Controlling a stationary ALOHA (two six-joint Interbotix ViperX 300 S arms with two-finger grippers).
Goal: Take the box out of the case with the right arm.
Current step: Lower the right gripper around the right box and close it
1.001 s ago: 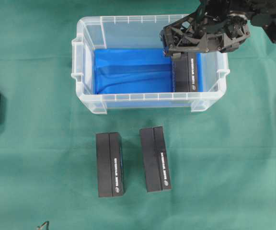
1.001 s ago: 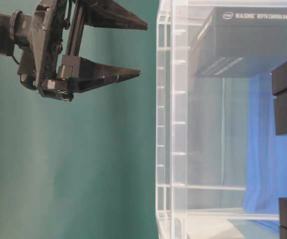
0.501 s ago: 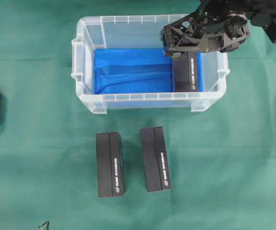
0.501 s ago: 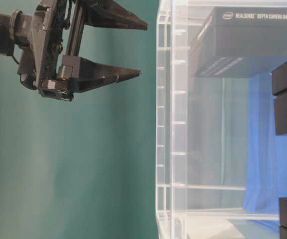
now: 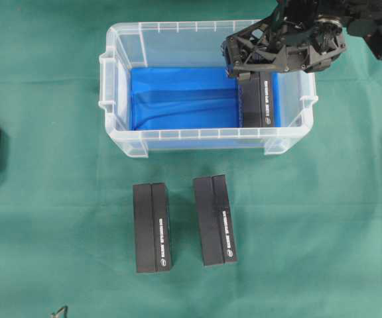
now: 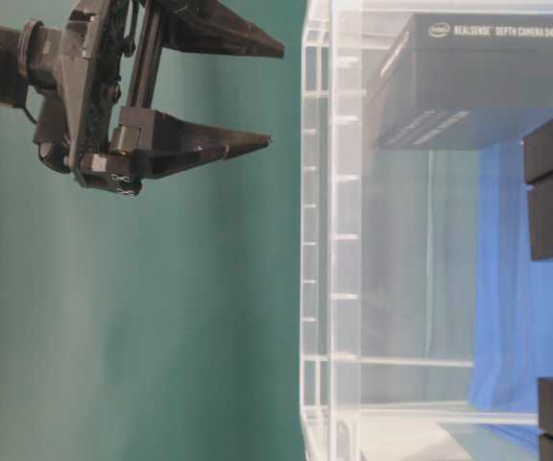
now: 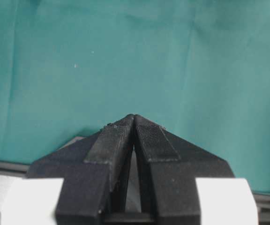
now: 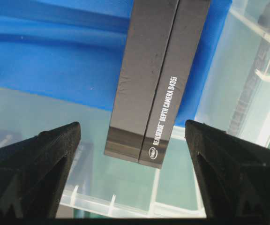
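My right tool (image 5: 241,71) hangs spread wide above the black RealSense box (image 5: 258,101) at the right end of the case (image 5: 121,142). My left tool (image 7: 134,123) is pressed together.

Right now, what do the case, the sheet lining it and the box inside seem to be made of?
The case: clear, glossy moulded plastic; you see through its ribbed walls. The blue sheet: thin and wrinkled, perhaps film or fabric. The box: matte black, probably card, with white print and a lid seam.
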